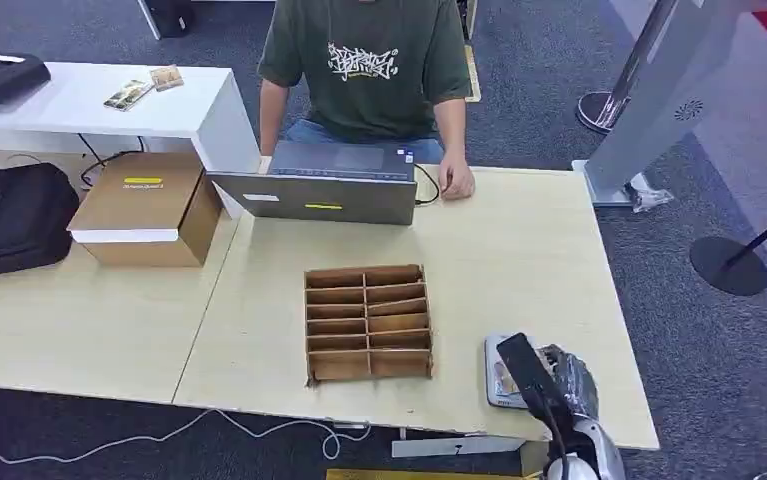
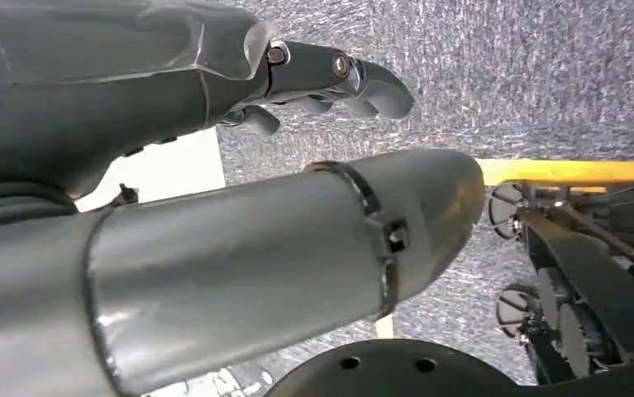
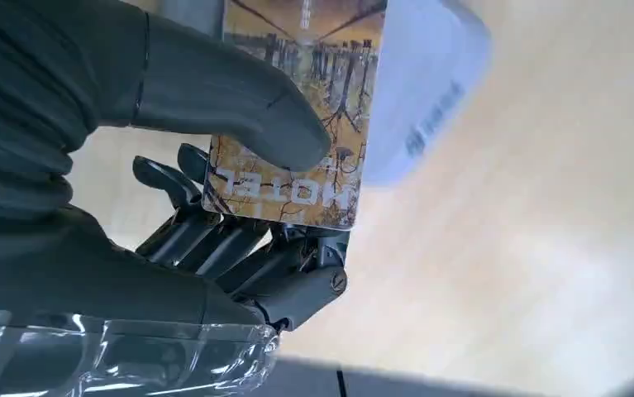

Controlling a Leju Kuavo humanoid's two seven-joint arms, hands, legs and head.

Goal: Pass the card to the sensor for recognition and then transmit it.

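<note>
Right hand pinching card with thumb over sensor on desk. Left hand hanging, fingers extended, holding nothing.

The desk is pale wood-grain board, matt and smooth. At centre frame the divided tray looks like raw brown cardboard. The card is glossy printed plastic, pinched by the right robot hand of smooth grey plastic over the pale plastic sensor. The floor is rough grey carpet.
</note>
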